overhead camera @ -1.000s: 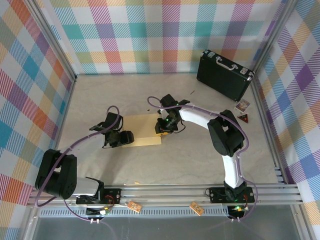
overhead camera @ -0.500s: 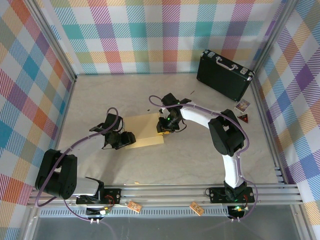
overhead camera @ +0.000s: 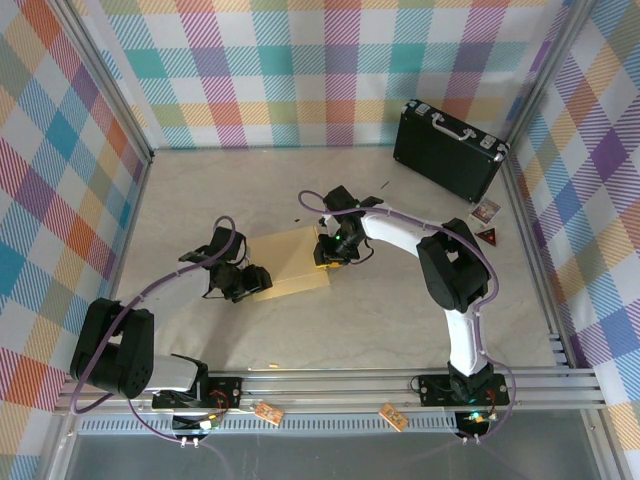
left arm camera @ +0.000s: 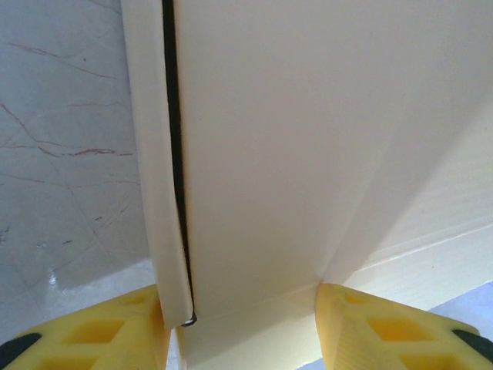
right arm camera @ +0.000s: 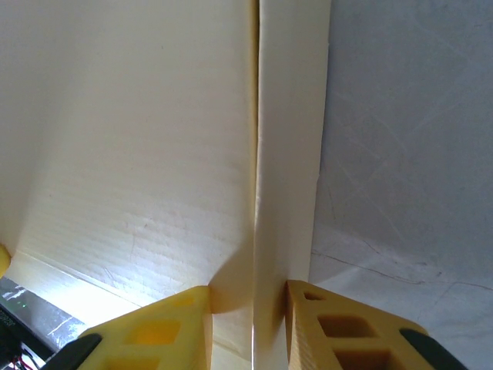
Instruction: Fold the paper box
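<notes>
The paper box (overhead camera: 290, 262) looks nearly formed, its lid down. The left gripper (left arm camera: 243, 324) straddles one end and the right gripper (right arm camera: 248, 316) pinches the opposite end wall, so pressing the seams shut seems to remain.

My top view is bright, evenly lit and sharp; both wrist views go soft up close, with glare on the pale cardboard box (right arm camera: 139, 139)

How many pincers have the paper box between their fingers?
2: the left pincer straddles the left end of the paper box; the right pincer pinches a flap at its right end.
</notes>
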Tool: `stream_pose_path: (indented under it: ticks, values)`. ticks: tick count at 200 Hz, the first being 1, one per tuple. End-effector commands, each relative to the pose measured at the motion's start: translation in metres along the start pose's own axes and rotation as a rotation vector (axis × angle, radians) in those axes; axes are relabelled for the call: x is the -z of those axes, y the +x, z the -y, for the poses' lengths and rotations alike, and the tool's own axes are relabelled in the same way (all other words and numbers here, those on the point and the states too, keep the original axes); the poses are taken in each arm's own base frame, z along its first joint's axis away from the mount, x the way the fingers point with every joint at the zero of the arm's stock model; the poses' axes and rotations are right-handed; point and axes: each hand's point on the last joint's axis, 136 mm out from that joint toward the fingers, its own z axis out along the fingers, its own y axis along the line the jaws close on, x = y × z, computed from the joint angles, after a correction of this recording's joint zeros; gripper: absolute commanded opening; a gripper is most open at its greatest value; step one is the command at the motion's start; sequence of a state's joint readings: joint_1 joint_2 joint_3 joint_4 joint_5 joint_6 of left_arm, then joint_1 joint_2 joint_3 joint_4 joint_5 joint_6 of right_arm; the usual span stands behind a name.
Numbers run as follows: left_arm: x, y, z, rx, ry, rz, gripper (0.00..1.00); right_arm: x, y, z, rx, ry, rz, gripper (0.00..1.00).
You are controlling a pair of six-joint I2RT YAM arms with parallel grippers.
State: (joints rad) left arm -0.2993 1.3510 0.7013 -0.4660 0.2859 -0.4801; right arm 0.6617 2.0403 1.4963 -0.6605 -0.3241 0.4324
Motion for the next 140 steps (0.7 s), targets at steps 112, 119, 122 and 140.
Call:
stream_pose_path:
  ticks: [112, 119, 122, 140]
  values:
    - [-0.003, -0.009, 0.004, -0.041, -0.011, 0.019, 0.51, -0.019, 0.021, 0.002, 0.005, 0.017, -0.087, 0.3]
    - [-0.005, -0.008, 0.004, -0.04, -0.008, 0.015, 0.5, -0.019, 0.021, 0.002, 0.004, 0.017, -0.088, 0.3]
    - [-0.006, -0.008, 0.004, -0.039, -0.006, 0.013, 0.5, -0.019, 0.021, 0.002, 0.004, 0.015, -0.087, 0.3]
    - [-0.009, -0.01, 0.006, -0.037, 0.004, 0.013, 0.49, -0.019, 0.021, 0.002, 0.004, 0.014, -0.087, 0.31]
